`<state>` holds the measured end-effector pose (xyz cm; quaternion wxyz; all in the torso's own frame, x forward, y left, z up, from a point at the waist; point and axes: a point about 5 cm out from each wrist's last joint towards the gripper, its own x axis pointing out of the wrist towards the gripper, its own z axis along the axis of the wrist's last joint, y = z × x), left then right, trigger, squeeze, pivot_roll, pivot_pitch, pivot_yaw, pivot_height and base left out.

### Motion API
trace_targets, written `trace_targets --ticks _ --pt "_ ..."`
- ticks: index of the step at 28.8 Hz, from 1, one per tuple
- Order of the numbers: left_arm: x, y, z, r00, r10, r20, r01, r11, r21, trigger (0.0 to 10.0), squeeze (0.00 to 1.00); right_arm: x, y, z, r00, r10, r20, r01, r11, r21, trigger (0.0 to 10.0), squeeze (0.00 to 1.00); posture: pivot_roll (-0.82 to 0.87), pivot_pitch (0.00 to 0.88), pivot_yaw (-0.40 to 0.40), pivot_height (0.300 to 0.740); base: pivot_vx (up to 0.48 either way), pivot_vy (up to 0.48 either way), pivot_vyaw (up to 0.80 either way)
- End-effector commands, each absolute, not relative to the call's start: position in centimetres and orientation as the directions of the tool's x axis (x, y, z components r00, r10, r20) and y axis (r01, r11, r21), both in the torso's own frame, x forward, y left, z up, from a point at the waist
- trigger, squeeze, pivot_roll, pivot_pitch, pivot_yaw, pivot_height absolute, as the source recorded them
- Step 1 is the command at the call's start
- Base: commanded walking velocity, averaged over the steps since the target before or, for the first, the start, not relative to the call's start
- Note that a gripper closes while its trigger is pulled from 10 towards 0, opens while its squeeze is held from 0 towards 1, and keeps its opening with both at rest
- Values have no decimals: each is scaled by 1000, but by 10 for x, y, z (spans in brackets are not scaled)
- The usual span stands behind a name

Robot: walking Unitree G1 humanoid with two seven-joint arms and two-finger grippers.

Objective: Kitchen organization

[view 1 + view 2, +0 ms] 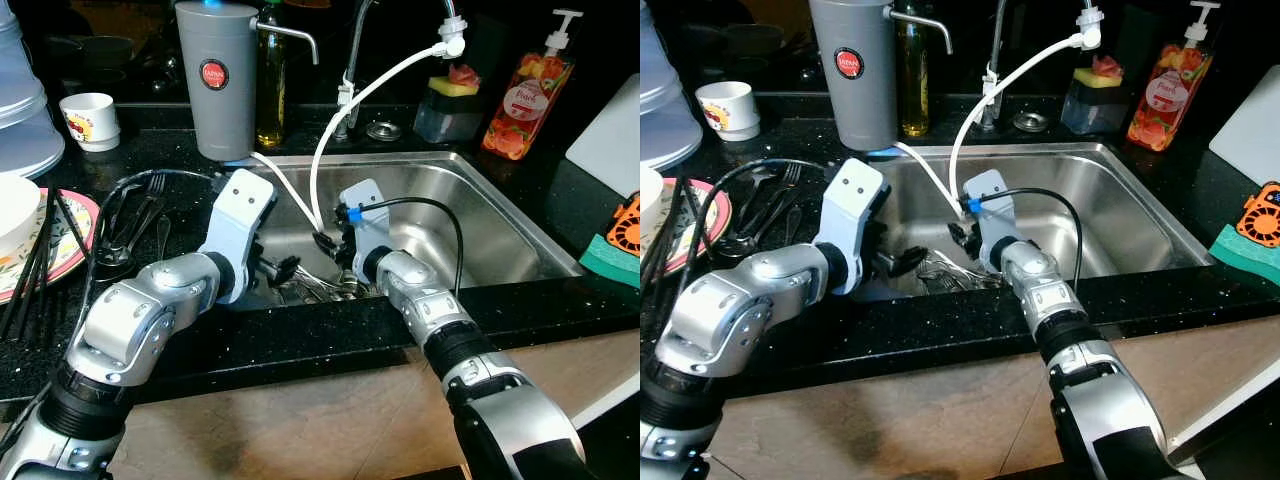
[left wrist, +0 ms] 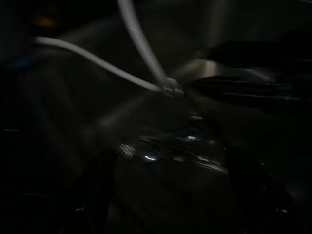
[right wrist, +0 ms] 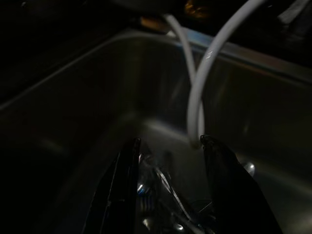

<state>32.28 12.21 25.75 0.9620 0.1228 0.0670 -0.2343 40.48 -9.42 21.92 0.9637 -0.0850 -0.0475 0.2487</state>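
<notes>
A black speckled counter (image 1: 300, 345) rings a steel sink (image 1: 500, 235); tan floor (image 1: 300, 430) lies below, the back dark.

The grey dispenser (image 1: 217, 75) has a red "JAPAN" badge (image 1: 213, 73).

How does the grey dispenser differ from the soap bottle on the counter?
The grey dispenser is opaque, wide and cylindrical with a red round badge; the soap bottle is slim, orange, with a white pump. The dispenser stands behind the sink's left corner, the bottle behind its right. Both stand upright.
</notes>
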Motion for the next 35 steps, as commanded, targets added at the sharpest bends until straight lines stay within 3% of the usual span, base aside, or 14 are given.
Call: trace_targets --ticks 1,4,5,17,27,28,29,30,35 --pt "329 125 269 919 -382 -102 395 889 230 10000 0 407 -98 232 882 457 113 -436 884 -170 10000 0 -27 110 -62 740 0 0 0" --pt "336 130 282 953 -303 -22 300 928 220 10000 0 408 -101 239 889 433 150 -412 898 -154 10000 0 -27 110 -62 740 0 0 0" --pt "341 133 283 966 -259 -26 259 947 188 10000 1000 408 -102 241 891 426 157 -405 902 -150 10000 0 -27 110 -62 740 0 0 0" --pt "372 154 262 993 55 -106 -13 934 356 10000 1000 405 -100 236 883 439 165 -421 897 -132 10000 0 -27 111 -59 740 0 0 0" --pt "388 152 244 988 115 -104 -51 876 480 10000 1000 401 -97 233 868 465 175 -448 885 -130 10000 0 -26 108 -53 740 0 0 0" --pt "390 151 242 988 113 -108 -48 877 479 10000 82 401 -96 233 863 474 178 -457 880 -130 10000 0 -28 107 -52 740 0 0 0" --pt "391 150 241 987 112 -111 -46 877 478 10000 82 400 -96 234 859 480 180 -463 877 -129 10000 0 -28 107 -52 740 0 0 0" --pt "393 150 240 986 116 -118 -46 879 474 10000 0 399 -94 234 849 496 180 -480 868 -129 10000 0 -29 105 -51 740 0 0 0" --pt "394 152 225 966 119 -231 -12 908 419 10000 0 388 -80 236 741 652 159 -632 758 -161 10000 0 -29 100 -46 740 0 0 0"
